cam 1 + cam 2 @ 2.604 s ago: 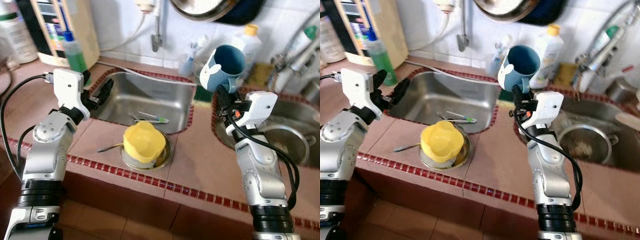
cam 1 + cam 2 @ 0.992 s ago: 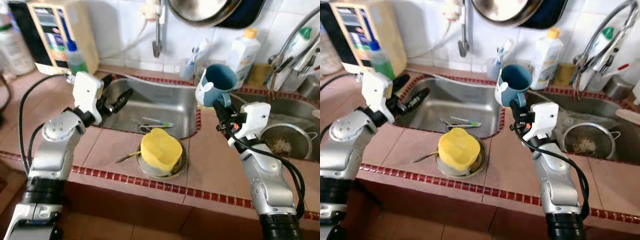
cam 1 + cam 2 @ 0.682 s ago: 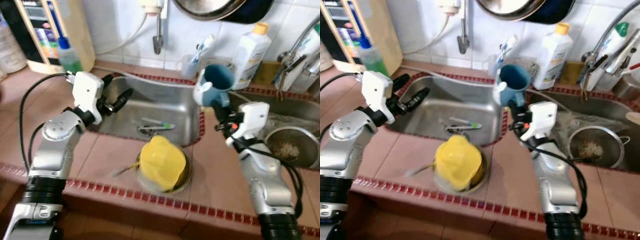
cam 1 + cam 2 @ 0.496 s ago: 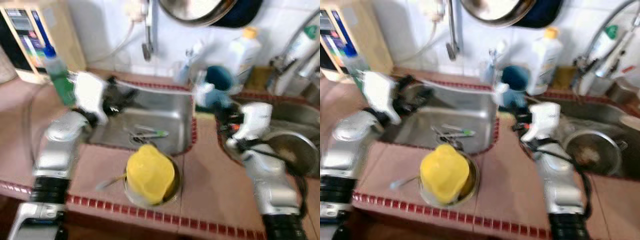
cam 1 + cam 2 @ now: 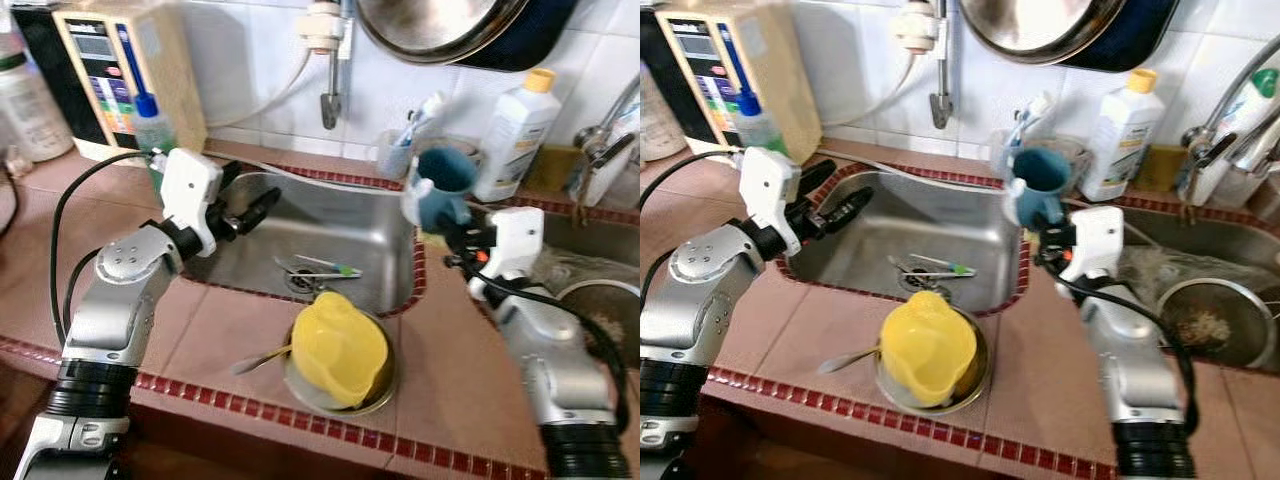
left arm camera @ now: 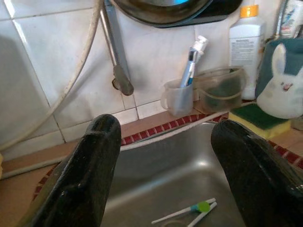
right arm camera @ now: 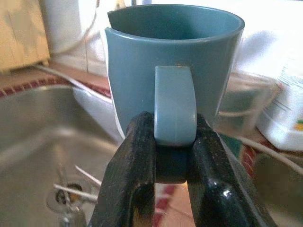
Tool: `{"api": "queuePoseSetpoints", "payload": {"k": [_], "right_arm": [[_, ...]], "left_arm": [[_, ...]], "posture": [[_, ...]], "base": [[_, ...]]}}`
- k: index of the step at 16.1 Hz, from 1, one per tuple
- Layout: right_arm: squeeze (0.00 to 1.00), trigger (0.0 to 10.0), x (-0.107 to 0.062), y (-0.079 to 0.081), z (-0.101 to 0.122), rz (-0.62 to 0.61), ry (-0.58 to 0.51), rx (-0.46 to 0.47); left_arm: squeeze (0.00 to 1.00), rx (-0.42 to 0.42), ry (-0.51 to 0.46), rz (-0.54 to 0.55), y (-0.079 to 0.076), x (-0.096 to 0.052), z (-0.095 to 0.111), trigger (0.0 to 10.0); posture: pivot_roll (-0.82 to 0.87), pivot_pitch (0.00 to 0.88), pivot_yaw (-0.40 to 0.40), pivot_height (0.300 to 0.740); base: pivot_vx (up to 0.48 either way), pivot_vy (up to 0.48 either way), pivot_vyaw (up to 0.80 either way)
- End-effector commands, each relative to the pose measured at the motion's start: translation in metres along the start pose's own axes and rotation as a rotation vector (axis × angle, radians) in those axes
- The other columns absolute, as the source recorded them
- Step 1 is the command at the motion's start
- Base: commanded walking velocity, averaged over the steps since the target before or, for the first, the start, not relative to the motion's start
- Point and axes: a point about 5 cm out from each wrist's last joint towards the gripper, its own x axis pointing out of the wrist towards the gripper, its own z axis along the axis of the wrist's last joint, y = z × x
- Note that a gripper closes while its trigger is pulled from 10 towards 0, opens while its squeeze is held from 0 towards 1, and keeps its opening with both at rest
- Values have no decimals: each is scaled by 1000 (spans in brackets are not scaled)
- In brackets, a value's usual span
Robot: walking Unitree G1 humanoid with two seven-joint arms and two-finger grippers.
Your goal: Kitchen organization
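**Mug in hand, most of the tidying ahead of us**

Our right hand (image 7: 165, 182) is clamped on the handle of the mug (image 5: 437, 186), one black finger on each side of the loop, and holds it upright in the air above the tiled strip between the two sinks. The mug is a smooth, matte teal, thick-walled, with a white rabbit face moulded on its side; it looks like plastic or glazed ceramic, we cannot tell which.

Our left hand (image 6: 168, 175) is empty, its two rounded, glossy black fingers spread wide over the near-left rim of the left sink (image 5: 330, 225).

Down in that brushed-steel basin two toothbrushes (image 5: 320, 266) lie by the drain. On the counter (image 5: 215, 325), tiled in dull pink with a dark red mosaic edge, a steel bowl (image 5: 375, 401) holds a soft-looking, lobed yellow bowl (image 5: 338, 347), with a spoon (image 5: 260, 358) sticking out to the left. Behind the sink stand a clear cup (image 5: 1006, 150) with a toothbrush in it, a green-and-yellow sponge (image 6: 259, 120) and a white bottle (image 5: 515, 122) with a yellow cap. A strainer (image 5: 1215, 325) sits in the right sink.

We judge the job early: one mug lifted and not yet placed, while the toothbrushes, bowls and spoon remain unsorted.
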Motion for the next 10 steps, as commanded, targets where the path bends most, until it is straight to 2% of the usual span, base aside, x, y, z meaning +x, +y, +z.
{"api": "queuePoseSetpoints", "payload": {"k": [1,5,9,10], "right_arm": [[0,10000,3,-7,7,-2,-9,-15],[0,10000,7,-27,8,32,43,-55],[0,10000,15,-38,11,91,60,-80],[0,10000,18,-39,12,141,65,-71]], "left_arm": [[0,9,8,-31,-6,-1,2,10000],[0,32,67,-93,-27,-2,2,10000],[0,39,143,-70,-42,5,-6,10000],[0,23,147,-79,-49,6,-6,10000]], "posture": [[-47,54,20,740],[-49,91,19,740],[-49,126,9,740],[-48,140,3,740]], "base": [[0,0,0],[0,0,0],[0,0,0],[0,0,0]]}}
